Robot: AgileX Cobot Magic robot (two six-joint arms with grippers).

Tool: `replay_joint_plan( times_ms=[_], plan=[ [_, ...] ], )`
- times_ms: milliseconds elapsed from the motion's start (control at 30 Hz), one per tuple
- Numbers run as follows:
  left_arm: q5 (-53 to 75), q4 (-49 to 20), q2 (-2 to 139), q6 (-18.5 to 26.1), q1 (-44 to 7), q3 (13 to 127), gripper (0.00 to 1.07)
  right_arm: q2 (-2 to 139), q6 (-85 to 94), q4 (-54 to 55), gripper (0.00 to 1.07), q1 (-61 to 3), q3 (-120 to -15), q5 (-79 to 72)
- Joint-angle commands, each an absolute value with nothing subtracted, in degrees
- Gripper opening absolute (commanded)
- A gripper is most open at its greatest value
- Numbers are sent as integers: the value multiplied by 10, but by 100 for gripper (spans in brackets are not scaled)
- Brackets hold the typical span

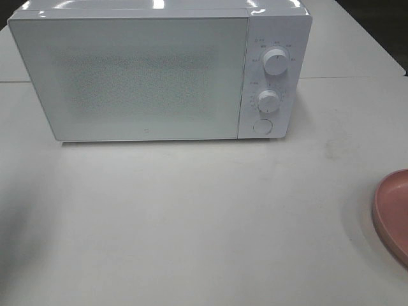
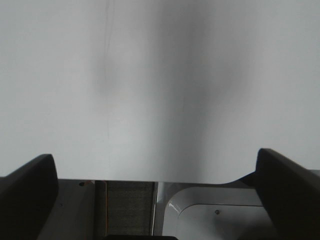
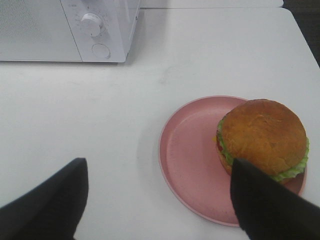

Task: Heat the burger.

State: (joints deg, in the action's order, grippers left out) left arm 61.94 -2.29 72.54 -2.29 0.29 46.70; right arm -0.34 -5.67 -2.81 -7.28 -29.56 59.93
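The burger (image 3: 262,137), with a golden-brown bun and green lettuce, sits on the round pink plate (image 3: 190,150) in the right wrist view. My right gripper (image 3: 159,170) is open and empty, hovering above the plate with one finger (image 3: 265,205) just short of the burger. In the high view only the plate's rim (image 1: 395,210) shows at the right edge; the burger and both arms are out of frame there. My left gripper (image 2: 155,162) is open and empty over bare white table near its edge.
A white microwave (image 1: 134,70) stands at the back of the table with its door shut. It has two knobs (image 1: 275,61) (image 1: 268,101) and a round button (image 1: 262,125) on its right panel. It also shows in the right wrist view (image 3: 50,30).
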Motion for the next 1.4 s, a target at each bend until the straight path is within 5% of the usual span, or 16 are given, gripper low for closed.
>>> replay_joint_plan(
  times_ms=[33, 600, 1400],
  plan=[
    [614, -33, 689, -22, 15, 437, 100, -18, -52, -30, 75, -70, -294, 594],
    [594, -28, 359, -8, 17, 285, 100, -18, -52, -30, 75, -70, -294, 594],
    [592, -28, -9, 0, 17, 286, 100, -18, -52, -30, 75, -70, -294, 594]
  ],
)
